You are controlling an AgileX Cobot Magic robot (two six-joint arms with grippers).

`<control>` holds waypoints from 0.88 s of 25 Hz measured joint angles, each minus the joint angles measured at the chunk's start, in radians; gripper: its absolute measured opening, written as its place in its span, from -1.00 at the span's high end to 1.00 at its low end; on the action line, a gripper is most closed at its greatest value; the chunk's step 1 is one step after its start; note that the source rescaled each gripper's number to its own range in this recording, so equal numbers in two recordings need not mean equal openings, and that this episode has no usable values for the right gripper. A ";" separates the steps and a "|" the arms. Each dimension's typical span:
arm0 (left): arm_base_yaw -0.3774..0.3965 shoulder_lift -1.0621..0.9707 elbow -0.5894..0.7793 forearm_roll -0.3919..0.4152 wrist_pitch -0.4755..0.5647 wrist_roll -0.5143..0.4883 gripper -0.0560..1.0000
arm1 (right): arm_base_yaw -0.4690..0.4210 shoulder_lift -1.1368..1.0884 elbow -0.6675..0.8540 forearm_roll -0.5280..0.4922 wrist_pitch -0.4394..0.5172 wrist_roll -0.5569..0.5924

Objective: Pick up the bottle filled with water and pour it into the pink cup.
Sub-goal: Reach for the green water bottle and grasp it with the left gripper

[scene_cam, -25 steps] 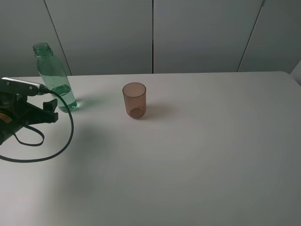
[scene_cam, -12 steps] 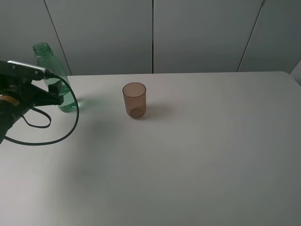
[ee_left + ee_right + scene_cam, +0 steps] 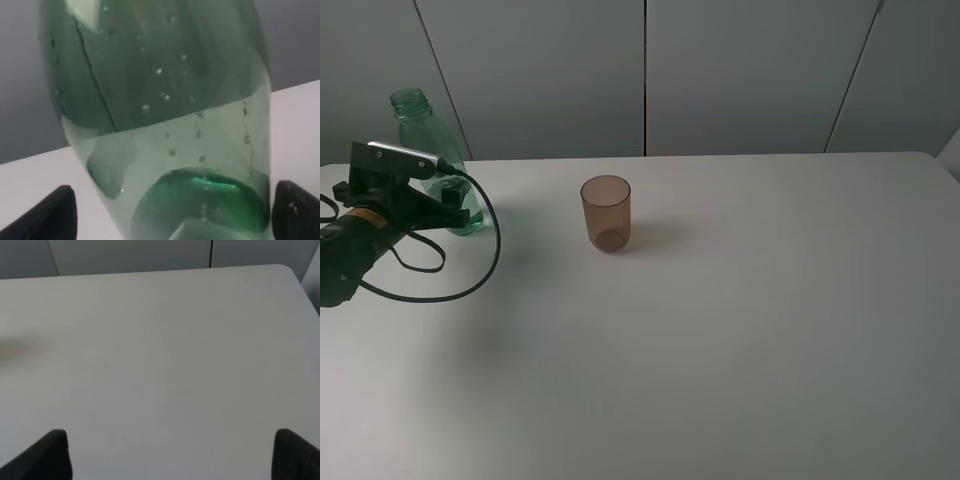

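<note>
**Exterior high view.** The bottle (image 3: 428, 150) stands upright on the white table (image 3: 740, 330), far out at the table's 10 o'clock corner, with its open neck uppermost. The pink cup (image 3: 606, 213) stands upright at the bottle's 3 o'clock, well apart from it and roughly at 11 o'clock from the table's middle. The left gripper (image 3: 453, 205) is down at the bottle's lower body, coming in from the 8 o'clock side. A black cable (image 3: 496, 255) loops from the arm over the tabletop.

**Left wrist view.** The bottle (image 3: 165, 125) fills the picture, with water in its lower part and droplets on the wall above the water line. The left gripper (image 3: 172, 215) is spread wide, with one dark fingertip (image 3: 50, 215) on each side of the bottle's base. The bottle sits between them, and a gap shows on at least one side, so nothing is clamped.

**Right wrist view.** The right gripper (image 3: 172, 455) hangs over a bare part of the table (image 3: 160, 340). Its fingertips (image 3: 297, 455) are far apart and hold nothing.
</note>
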 joint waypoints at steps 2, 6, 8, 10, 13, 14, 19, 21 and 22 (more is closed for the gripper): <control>0.000 0.019 -0.024 0.005 0.000 -0.003 -1.00 | 0.000 0.000 0.000 0.000 0.000 0.000; 0.000 0.055 -0.078 0.027 0.000 -0.008 -1.00 | 0.000 0.000 0.000 0.000 0.000 0.000; 0.000 0.073 -0.109 0.040 0.000 -0.011 -1.00 | 0.000 0.000 0.000 0.000 0.000 0.000; 0.000 0.087 -0.137 0.048 0.000 -0.017 -1.00 | 0.000 0.000 0.000 0.000 0.000 0.000; 0.000 0.105 -0.161 0.054 0.000 -0.027 -1.00 | 0.000 0.000 0.000 0.000 0.000 0.000; 0.000 0.109 -0.163 0.056 -0.002 -0.028 -1.00 | 0.000 0.000 0.000 0.000 0.000 0.000; 0.000 0.120 -0.163 0.058 0.000 -0.028 -1.00 | 0.000 0.000 0.000 0.000 0.000 0.000; 0.000 0.120 -0.163 0.058 0.000 -0.028 -0.94 | 0.000 0.000 0.000 0.000 0.000 0.000; 0.000 0.120 -0.163 0.058 0.000 -0.028 -0.51 | 0.000 0.000 0.000 0.000 0.000 0.000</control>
